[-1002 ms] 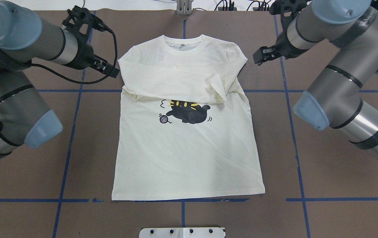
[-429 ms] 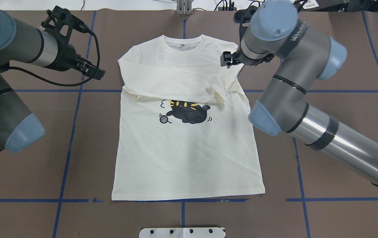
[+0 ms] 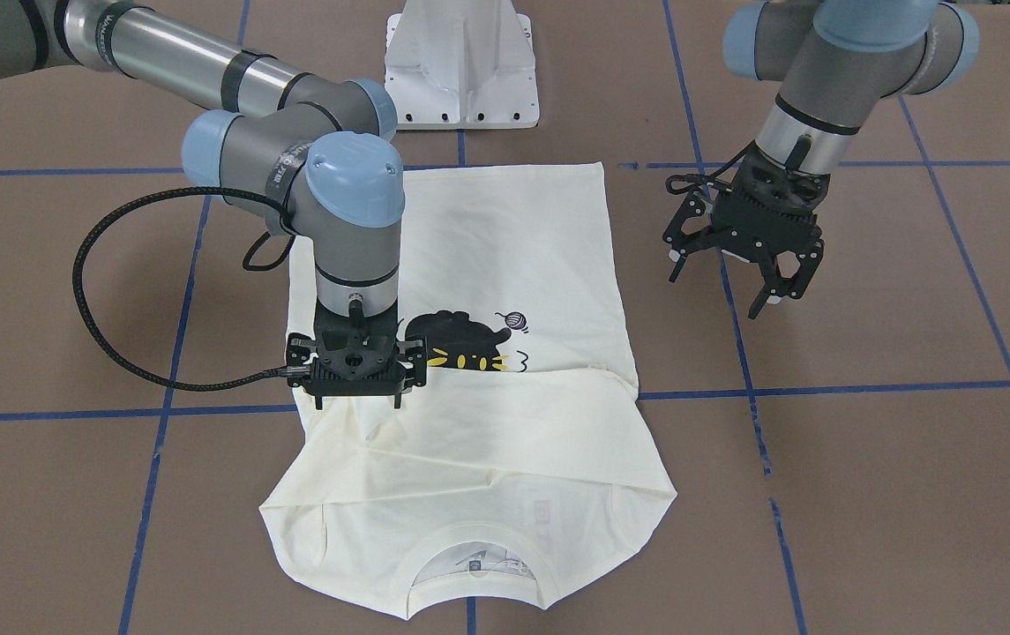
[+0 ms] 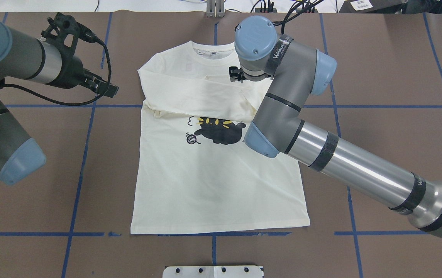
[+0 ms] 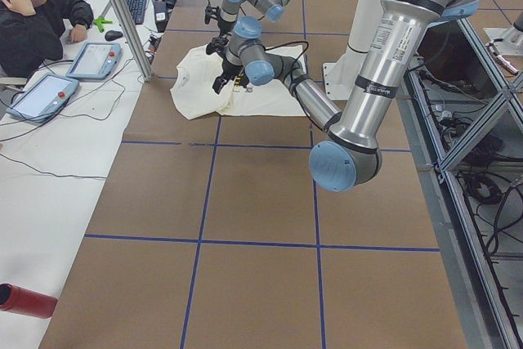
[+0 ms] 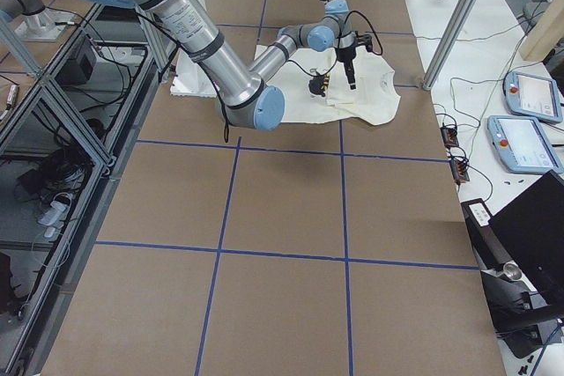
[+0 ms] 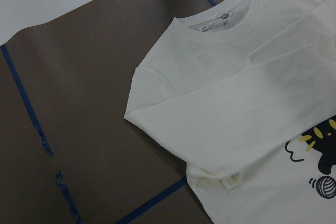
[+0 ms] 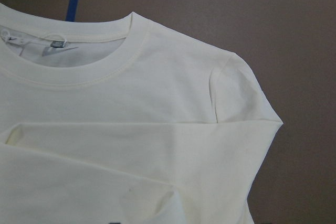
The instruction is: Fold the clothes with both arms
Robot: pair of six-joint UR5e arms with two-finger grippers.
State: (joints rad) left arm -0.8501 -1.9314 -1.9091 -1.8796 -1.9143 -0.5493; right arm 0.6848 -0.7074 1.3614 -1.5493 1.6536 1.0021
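The cream T-shirt (image 4: pixel 213 185) lies flat on the brown table, print side up. Both sleeves are folded across its chest, just above the black cat print (image 4: pixel 219 131). No red lettering shows. My right gripper (image 3: pixel 359 401) points down, open and empty, just above the folded sleeve at the shirt's right side. In the overhead view its wrist hides it. The right wrist view shows the collar and shoulder (image 8: pixel 157 129) close below. My left gripper (image 3: pixel 729 287) is open and empty, above bare table left of the shirt (image 3: pixel 513 256). It also shows in the overhead view (image 4: pixel 110 88). The left wrist view shows the shirt's left shoulder (image 7: pixel 236 103).
The white base block (image 3: pixel 460 62) stands at the robot's edge of the table behind the shirt's hem. Blue tape lines (image 4: pixel 85 135) cross the table. A seated person (image 5: pixel 37 6) and tablets are at a desk beyond the far edge. A red bottle (image 5: pixel 24 300) lies off the table's left end.
My right arm has swung in from the table's right side to over the shirt's right shoulder and sleeve. My left gripper has drawn back a little to the left, away from the shirt.
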